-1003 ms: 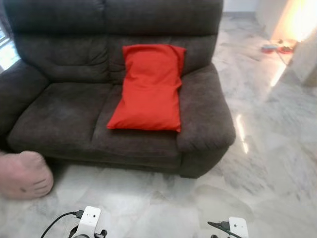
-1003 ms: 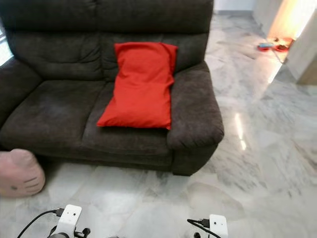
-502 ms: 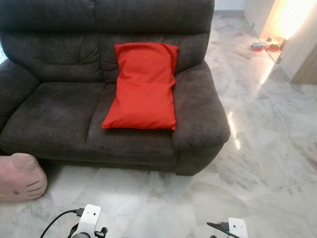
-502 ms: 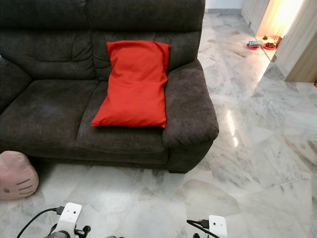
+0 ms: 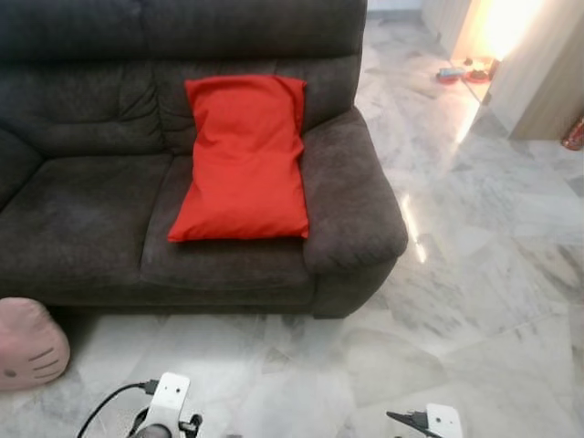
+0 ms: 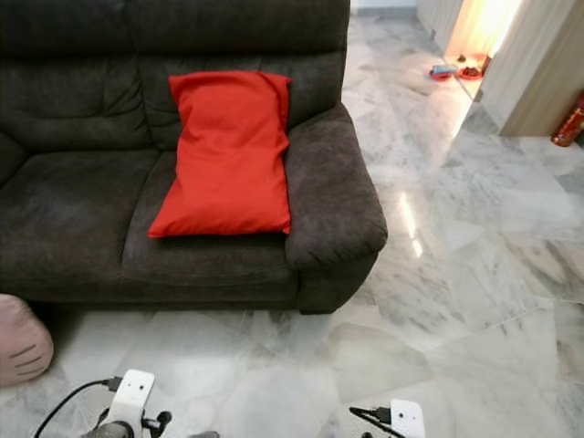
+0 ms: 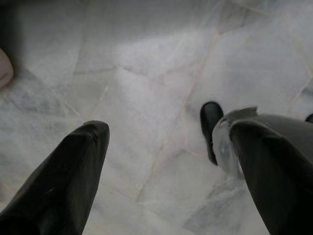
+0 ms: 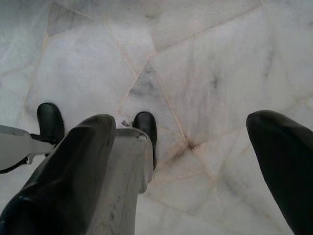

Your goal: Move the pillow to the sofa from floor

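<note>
Pillow point(image 5: 242, 160): task item, listed nearest first. Left end effector point(image 7: 161, 161) and right end effector point(image 8: 181, 152) hang idle over marble floor point(image 5: 474, 274), fingers spread wide, empty. Red pillow lies on sofa point(image 5: 82, 201) seat, propped against backrest beside armrest, judged delivered.

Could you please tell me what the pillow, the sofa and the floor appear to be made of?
Pillow: red woven cloth, matte, with soft creases; probably cotton or polyester.
Sofa: dark grey-brown plush fabric, likely microfibre or suede-like; its nap shows mottled light and dark patches.
Floor: polished marble or marble-look tiles, grey-veined, glossy, mirroring the doorway light.
</note>
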You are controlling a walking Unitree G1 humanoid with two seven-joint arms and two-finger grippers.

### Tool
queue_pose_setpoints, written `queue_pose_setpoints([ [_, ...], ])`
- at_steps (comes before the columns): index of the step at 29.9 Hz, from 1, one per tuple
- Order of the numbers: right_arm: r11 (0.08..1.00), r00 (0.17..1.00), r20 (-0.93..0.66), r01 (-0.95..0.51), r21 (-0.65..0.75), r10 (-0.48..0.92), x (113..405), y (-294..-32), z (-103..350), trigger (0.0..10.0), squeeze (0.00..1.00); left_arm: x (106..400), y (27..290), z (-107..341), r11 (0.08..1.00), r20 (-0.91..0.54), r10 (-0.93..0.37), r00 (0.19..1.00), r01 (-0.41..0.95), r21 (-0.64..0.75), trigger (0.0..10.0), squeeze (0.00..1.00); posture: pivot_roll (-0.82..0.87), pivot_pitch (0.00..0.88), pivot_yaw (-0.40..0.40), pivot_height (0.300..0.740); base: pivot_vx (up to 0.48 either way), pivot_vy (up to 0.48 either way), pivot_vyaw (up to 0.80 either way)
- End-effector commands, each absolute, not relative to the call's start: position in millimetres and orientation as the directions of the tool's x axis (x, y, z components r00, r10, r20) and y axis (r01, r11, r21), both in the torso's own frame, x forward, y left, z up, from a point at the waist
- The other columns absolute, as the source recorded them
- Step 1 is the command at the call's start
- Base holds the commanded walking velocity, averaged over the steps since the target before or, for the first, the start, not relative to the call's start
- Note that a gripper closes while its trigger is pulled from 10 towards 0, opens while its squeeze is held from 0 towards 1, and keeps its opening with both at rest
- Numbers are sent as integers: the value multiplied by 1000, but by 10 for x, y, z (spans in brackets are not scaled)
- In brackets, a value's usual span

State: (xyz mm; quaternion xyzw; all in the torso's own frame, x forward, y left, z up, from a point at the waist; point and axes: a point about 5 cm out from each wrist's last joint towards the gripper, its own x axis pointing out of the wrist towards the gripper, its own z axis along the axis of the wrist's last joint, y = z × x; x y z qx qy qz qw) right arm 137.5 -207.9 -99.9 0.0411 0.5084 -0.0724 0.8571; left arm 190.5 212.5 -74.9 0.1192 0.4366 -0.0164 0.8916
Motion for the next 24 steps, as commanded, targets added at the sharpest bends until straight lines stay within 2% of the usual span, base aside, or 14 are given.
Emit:
queue_pose_setpoints([
  [1,988,468,-882,155,15,-61,1355,-2010,-1017,10000,0,1820,2192,-782,974,-801,94,591,112,197,10000,0,81,85,-2,740,0,480,0],
  [24,992,472,-881,120,28,-32,1345,-1971,-1024,10000,0,1822,2190,-781,973,-802,90,591,120,197,10000,0,85,87,-1,740,0,480,0],
])
